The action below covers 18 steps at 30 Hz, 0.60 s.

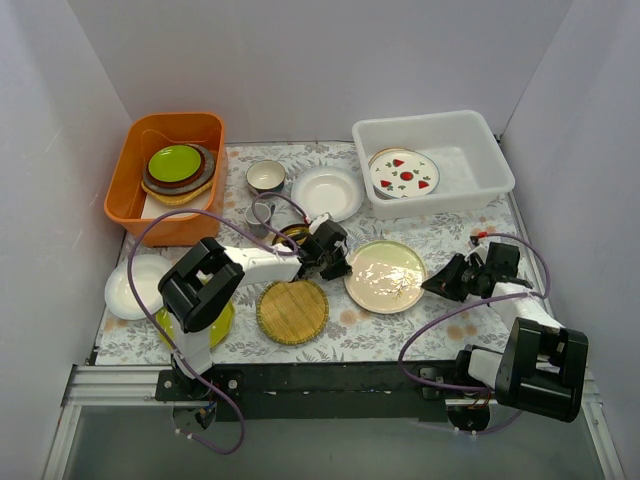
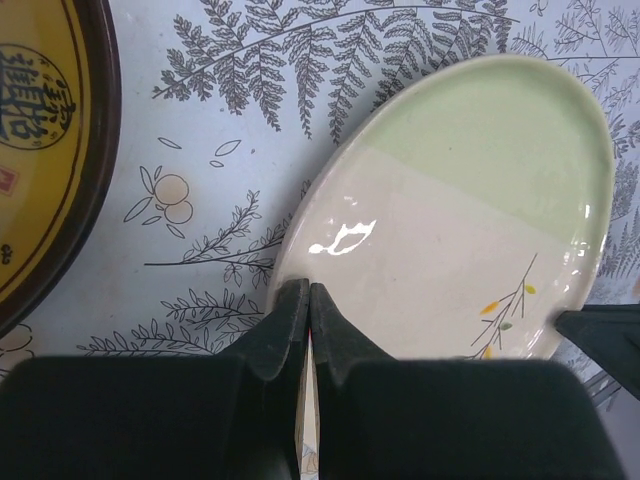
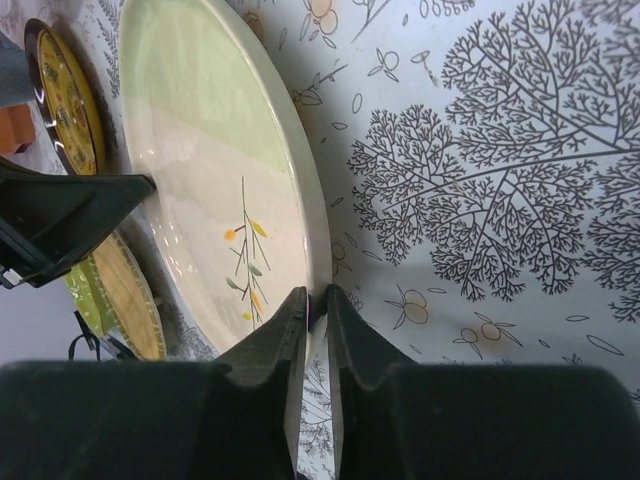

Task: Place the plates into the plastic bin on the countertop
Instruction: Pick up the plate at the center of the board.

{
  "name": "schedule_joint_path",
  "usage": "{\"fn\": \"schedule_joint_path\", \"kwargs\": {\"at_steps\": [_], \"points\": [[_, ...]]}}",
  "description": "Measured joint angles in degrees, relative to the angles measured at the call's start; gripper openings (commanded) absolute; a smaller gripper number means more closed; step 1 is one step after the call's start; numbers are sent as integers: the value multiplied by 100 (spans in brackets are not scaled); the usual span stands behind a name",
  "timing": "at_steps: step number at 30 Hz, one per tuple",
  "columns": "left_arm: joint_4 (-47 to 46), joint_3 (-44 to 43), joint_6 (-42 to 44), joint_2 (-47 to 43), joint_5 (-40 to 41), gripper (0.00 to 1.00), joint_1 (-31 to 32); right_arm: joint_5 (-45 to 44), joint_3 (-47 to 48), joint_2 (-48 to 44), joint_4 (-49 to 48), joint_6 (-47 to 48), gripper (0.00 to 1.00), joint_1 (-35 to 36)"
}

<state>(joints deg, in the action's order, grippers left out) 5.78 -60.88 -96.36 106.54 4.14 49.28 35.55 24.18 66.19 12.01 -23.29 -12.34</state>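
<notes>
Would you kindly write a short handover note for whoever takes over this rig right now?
Left hand: shut on the rim of the leaf-sprig plate.
Right hand: shut on its opposite rim; the plate looks flat on the countertop.
Done: the strawberry plate lies in the plastic bin.
To do: the leaf-sprig plate, the white plate, the straw plate, the brown-and-yellow plate, a second white plate at the left edge, and the stack in the orange tub.

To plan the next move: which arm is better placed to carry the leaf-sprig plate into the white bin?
Right, probably. The right gripper seems to pinch the leaf-sprig plate by its rim, on the side nearer the white bin. The left gripper, shut, is at the opposite rim.
</notes>
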Motion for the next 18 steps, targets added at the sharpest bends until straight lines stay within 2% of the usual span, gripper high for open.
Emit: {"fn": "schedule_joint_path", "kwargs": {"at_steps": [2,5,18], "points": [[-127,68,-37,-7,-26,0,-7,70,-79,85,-125,-9,33,-24],[-330,177,-94,-9,-61,0,-9,181,-251,212,-334,-35,38,-42],[-798,374,-210,-2,-168,0,-11,824,-859,645,-1696,-522,41,-151]]}}
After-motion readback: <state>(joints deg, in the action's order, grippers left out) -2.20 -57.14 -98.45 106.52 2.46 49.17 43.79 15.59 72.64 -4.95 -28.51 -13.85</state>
